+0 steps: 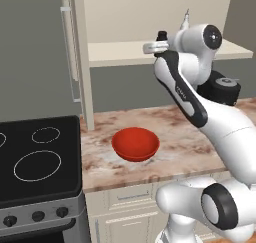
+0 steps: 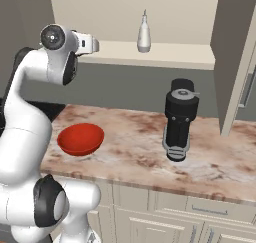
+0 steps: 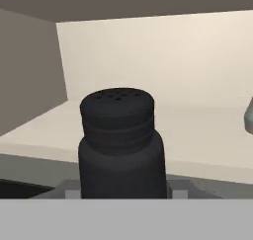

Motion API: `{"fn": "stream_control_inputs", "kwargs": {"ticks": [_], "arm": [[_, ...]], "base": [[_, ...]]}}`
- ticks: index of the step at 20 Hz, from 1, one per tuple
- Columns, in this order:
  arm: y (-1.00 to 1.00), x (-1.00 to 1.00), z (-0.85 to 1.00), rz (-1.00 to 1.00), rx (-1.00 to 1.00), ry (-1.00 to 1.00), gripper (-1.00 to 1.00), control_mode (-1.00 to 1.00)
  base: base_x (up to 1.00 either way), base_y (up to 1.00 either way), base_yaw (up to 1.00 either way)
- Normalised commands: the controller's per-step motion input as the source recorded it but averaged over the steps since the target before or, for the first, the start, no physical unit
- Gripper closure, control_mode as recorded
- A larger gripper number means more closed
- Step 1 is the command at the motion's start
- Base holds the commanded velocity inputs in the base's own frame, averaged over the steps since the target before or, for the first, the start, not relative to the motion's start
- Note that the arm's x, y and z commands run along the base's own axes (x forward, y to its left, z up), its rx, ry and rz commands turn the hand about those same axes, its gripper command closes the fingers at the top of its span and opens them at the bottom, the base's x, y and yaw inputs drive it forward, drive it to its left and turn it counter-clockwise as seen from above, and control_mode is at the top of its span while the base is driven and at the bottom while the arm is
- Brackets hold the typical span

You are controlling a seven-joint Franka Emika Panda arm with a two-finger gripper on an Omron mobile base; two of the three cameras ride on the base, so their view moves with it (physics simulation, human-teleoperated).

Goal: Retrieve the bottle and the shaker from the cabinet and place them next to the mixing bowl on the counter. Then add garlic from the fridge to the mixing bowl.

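My worry from here is the way down: the shaker [image 3: 121,142] is out of the cabinet, held in the air just in front of the shelf, and if I lower it too close its base could catch the shelf lip and twist in the grip — or slip out and drop toward the counter [image 2: 135,147] below. A wide swing could also clip the bottle [image 2: 144,34], which stands upright on the same shelf, upper middle of the right base view, off to the side of the hand.

In the hand view the shaker sits at centre-bottom of the frame, squarely between the fingers, with only grey stubs of them showing on either side of its body. The gripper [image 1: 161,41] reads as pinching the shaker, jaws closed onto its sides. In the left base view its black cap pokes up above the hand, upper middle-right. The bowl [image 1: 135,144] waits at centre frame on the counter, well below.
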Motion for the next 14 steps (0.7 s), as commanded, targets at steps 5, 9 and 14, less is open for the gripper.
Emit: {"fn": "stream_control_inputs", "kwargs": {"ticks": [5, 9, 14], "arm": [[-0.03, -0.66, -0.12, 0.01, -0.05, 0.15, 1.00, -1.00], [-0.31, -1.00, -0.29, 0.06, 0.00, -0.04, 1.00, -1.00], [-0.42, -0.75, -0.56, 0.11, 0.00, -0.01, 1.00, -1.00]], "base": [[0.00, 0.00, 0.00], [0.00, 0.00, 0.00], [0.00, 0.00, 0.00]]}}
